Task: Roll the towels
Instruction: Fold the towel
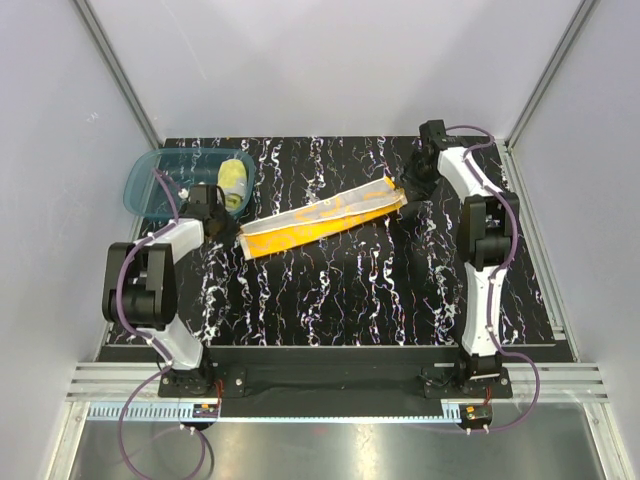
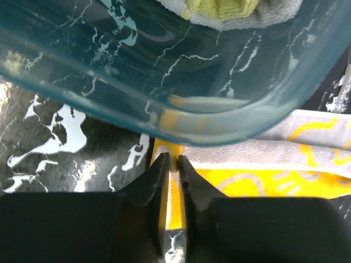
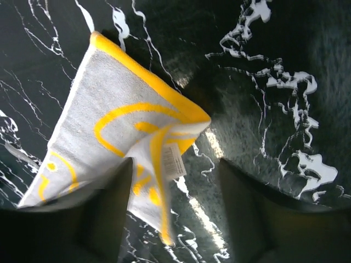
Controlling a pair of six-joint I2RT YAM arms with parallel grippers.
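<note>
The orange towel (image 1: 320, 218) lies folded into a long strip, slanting across the table's middle. At its left end my left gripper (image 1: 226, 228) is low on the table. In the left wrist view, the gripper (image 2: 171, 162) has its jaws almost together, with the towel's corner edge (image 2: 258, 183) in the narrow slit. My right gripper (image 1: 408, 194) hovers at the strip's right end. In the right wrist view, its jaws (image 3: 175, 164) are wide open and the towel corner (image 3: 120, 126) with its label lies loose by the left finger. The pale yellow towel (image 1: 233, 183) sits rolled in the basin.
The teal plastic basin (image 1: 150, 188) stands at the back left, its rim (image 2: 219, 118) right in front of the left gripper's fingers. The black marbled table (image 1: 350, 290) is bordered by white walls on both sides and at the back.
</note>
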